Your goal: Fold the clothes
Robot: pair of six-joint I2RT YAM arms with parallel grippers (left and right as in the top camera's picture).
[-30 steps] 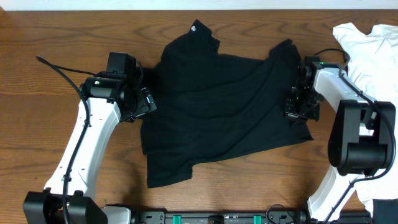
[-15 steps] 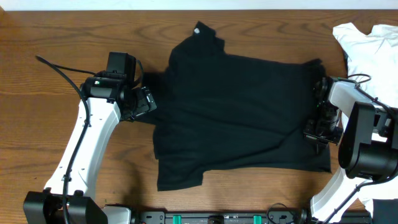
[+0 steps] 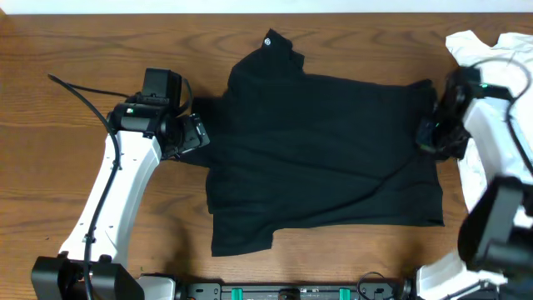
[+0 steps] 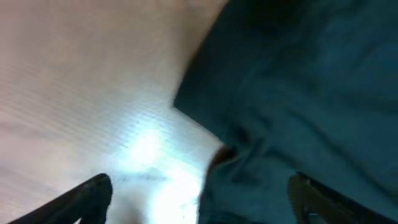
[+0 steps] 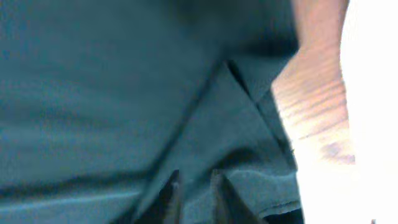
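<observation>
The clothes, a black short-sleeved shirt (image 3: 325, 158), lie spread out in the middle of the table, collar (image 3: 275, 43) toward the left. My left gripper (image 3: 197, 133) stands open at the shirt's left edge. In the left wrist view (image 4: 199, 202) that edge (image 4: 298, 93) lies between the wide-apart fingers, with bare wood on the left. My right gripper (image 3: 431, 140) is over the shirt's right edge at the hem. In the right wrist view (image 5: 194, 196) its fingers (image 5: 171, 193) stand a narrow gap apart with dark fabric (image 5: 124, 93) in the gap. They no longer pinch it.
A white shirt (image 3: 491, 58) lies crumpled at the back right corner, just beyond my right arm, and shows as a bright patch (image 5: 373, 93) in the right wrist view. Bare wood (image 3: 67, 108) surrounds the black shirt. A cable (image 3: 79, 92) trails from the left arm.
The right gripper pulled the shirt's right side outward so it lies flatter, then let go and rose off the hem. The left arm has hardly moved.
</observation>
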